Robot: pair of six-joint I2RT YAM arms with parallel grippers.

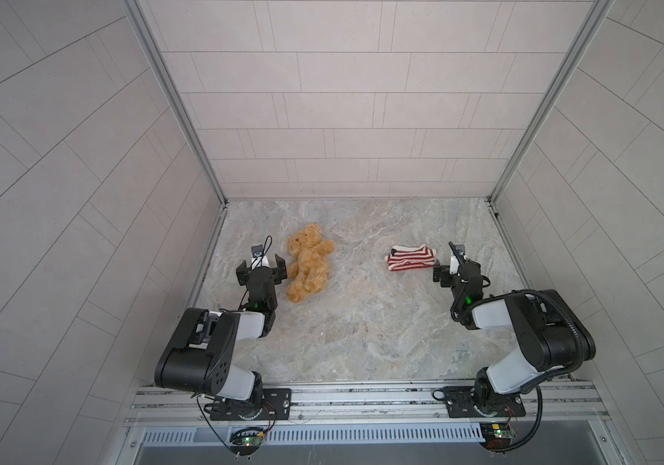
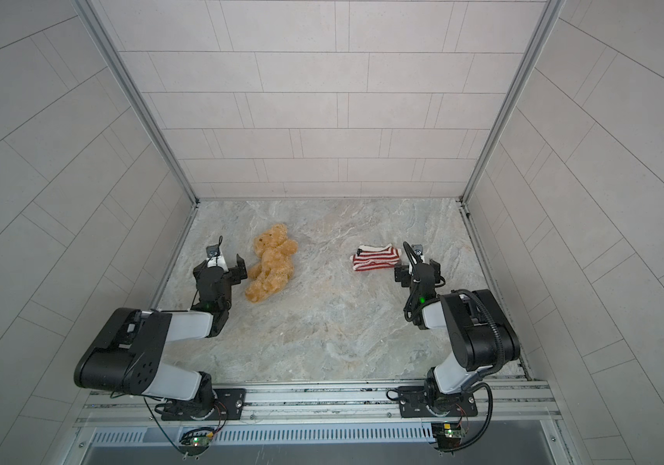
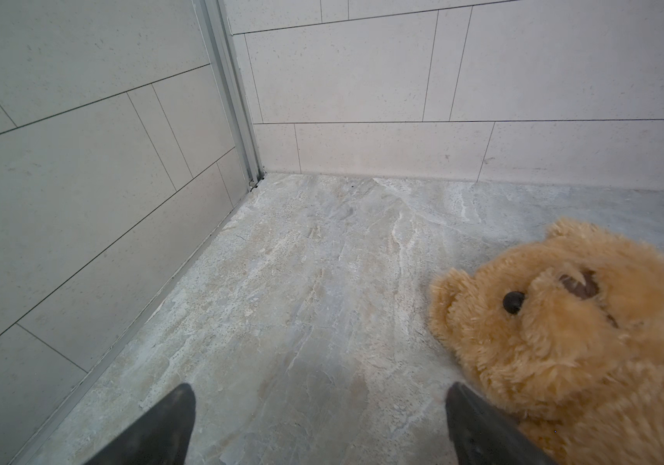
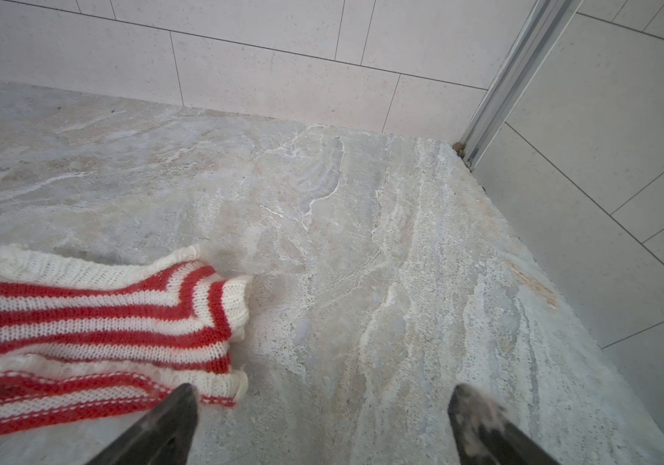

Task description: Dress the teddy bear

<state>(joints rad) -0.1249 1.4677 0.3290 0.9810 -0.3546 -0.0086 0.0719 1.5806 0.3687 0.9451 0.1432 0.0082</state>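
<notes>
In both top views the teddy bear (image 1: 308,261) lies undressed on the marble tabletop (image 1: 362,322), the striped knitted sweater (image 1: 411,257) well apart from it, so the whole dressing is left to do (no container anywhere); left wrist view: the left gripper (image 3: 318,396) gapes wide and empty, just beside the bear; right wrist view: the right gripper (image 4: 322,396) stands equally wide, holding nothing, at the sweater's hem

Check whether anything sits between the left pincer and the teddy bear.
Nothing visible does. The open left pincer sits right beside the teddy bear, only bare table between them; whether a finger touches the fur is unclear. The striped sweater lies well apart from both.
</notes>
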